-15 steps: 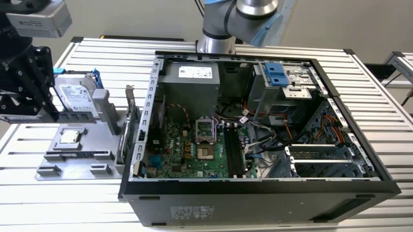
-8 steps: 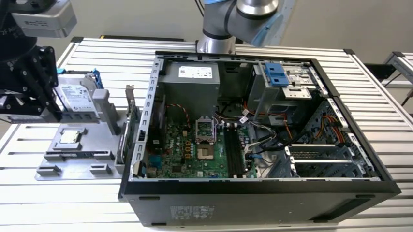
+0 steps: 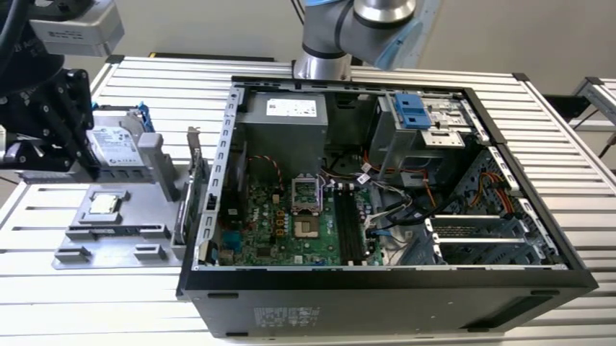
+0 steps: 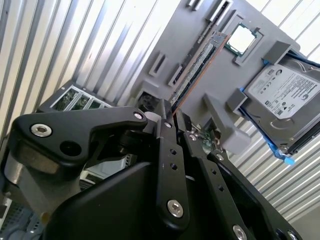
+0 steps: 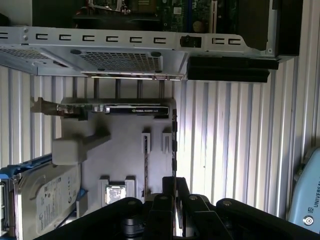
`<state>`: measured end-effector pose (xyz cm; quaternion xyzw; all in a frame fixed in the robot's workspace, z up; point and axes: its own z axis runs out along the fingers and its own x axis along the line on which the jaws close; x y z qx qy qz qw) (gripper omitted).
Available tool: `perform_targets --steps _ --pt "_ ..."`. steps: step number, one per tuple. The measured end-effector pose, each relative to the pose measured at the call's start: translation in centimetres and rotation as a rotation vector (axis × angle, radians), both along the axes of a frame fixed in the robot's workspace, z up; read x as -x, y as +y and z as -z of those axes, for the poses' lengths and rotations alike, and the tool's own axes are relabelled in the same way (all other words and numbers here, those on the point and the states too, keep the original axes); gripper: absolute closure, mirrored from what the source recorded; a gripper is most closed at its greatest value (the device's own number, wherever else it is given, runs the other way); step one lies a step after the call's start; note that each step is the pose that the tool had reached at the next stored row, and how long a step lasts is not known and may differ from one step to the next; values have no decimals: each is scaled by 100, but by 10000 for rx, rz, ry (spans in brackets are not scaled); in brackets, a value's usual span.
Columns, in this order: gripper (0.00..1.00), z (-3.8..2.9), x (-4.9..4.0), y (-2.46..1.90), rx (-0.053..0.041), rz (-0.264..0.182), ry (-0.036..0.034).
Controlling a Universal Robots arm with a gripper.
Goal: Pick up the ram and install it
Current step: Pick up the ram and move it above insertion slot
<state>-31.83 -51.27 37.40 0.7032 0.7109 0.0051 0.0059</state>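
Observation:
The ram (image 4: 197, 70) is a long thin board seen edge-on, with a copper-coloured edge. It sticks out from between my black fingers and hangs over the grey fixture tray (image 4: 175, 30). My gripper (image 4: 175, 117) is shut on it near its middle. In the first wrist view the ram (image 5: 174, 145) runs as a thin line from the gripper (image 5: 174, 187) along the tray's edge. In the exterior view the gripper (image 3: 34, 148) hangs at the far left, above the tray (image 3: 106, 245). The black memory slots (image 3: 348, 223) lie on the motherboard (image 3: 279, 216) in the open case.
On the tray sit a silver hard drive with blue rails (image 4: 285, 95), a small square processor chip (image 4: 242, 39) and an expansion card (image 5: 115, 109) on edge. The open computer case (image 3: 385, 274) fills the middle of the slatted metal table (image 3: 77, 303), with cables and a drive cage inside.

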Motion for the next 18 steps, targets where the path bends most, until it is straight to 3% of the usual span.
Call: perform_targets --steps 18 --pt "100 -6 -174 0 1 0 1"
